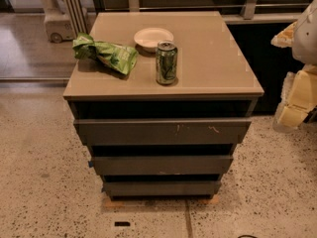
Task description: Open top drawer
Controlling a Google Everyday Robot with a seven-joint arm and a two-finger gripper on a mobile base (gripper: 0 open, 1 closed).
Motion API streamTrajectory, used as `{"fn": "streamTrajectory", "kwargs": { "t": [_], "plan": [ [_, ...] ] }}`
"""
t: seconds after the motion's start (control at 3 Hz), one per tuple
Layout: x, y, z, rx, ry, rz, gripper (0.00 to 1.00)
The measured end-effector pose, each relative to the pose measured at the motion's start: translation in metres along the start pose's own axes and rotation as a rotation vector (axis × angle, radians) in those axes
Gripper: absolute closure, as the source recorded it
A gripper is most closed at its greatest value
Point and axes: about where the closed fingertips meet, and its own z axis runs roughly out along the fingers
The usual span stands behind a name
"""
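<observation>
The top drawer (162, 131) is the widest dark grey front of the cabinet, just under the tan top, with small whitish and pinkish scuffs right of centre. A dark gap shows above it. It has no handle. Two narrower grey drawer fronts (161, 164) sit below it. My gripper (297, 100) is at the right edge of the view, a whitish-yellow arm part beside the cabinet's right side, higher than the top drawer and apart from it.
On the cabinet top (218, 58) stand a green can (166, 62), a white bowl (153, 37) and a green crumpled bag (106, 53). Speckled floor (44, 182) surrounds the cabinet. A railing and dark wall lie behind.
</observation>
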Motion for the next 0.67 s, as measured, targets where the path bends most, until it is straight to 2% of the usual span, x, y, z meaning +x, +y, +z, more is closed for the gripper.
{"fn": "streamTrajectory", "kwargs": {
  "t": [0.33, 0.67],
  "plan": [
    [0.000, 0.000, 0.000, 0.000, 0.000, 0.000, 0.00],
    [-0.002, -0.001, 0.021, 0.016, -0.061, 0.011, 0.00]
  ]
}}
